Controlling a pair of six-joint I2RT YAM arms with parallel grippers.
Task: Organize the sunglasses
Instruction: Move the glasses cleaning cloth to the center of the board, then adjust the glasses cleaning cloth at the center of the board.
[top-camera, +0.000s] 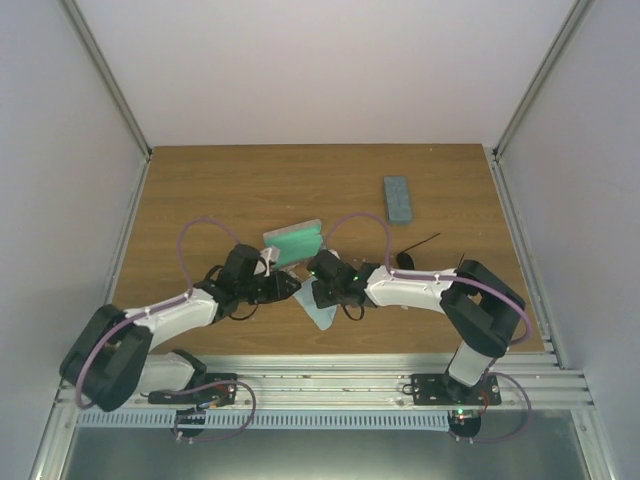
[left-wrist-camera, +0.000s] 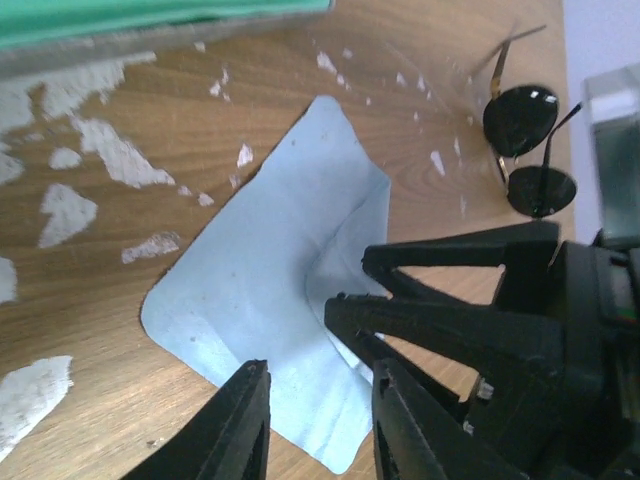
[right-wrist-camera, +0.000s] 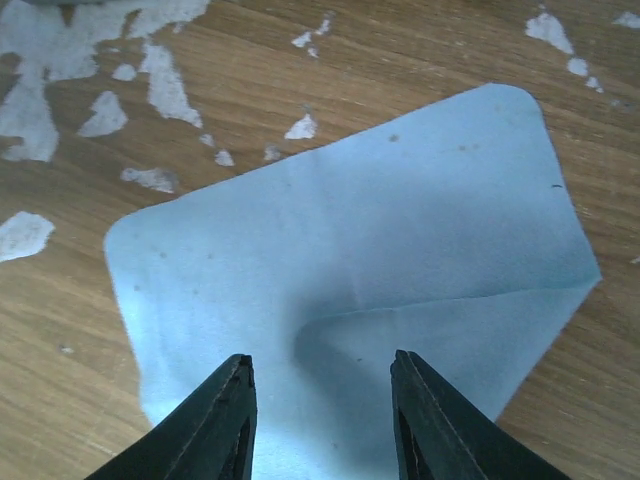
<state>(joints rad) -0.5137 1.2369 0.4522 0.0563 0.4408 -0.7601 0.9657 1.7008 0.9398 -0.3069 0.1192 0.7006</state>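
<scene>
Fingers open on left gripper (left-wrist-camera: 320, 400) and right gripper (right-wrist-camera: 322, 385); dark sunglasses (left-wrist-camera: 528, 150) sit upper right in left wrist view, maybe nearer right arm (top-camera: 420, 286).

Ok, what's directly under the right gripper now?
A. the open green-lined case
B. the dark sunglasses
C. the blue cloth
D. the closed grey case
C: in its wrist view the right gripper, fingers open, hangs over the cloth, while the sunglasses lie apart on the wood.
</scene>
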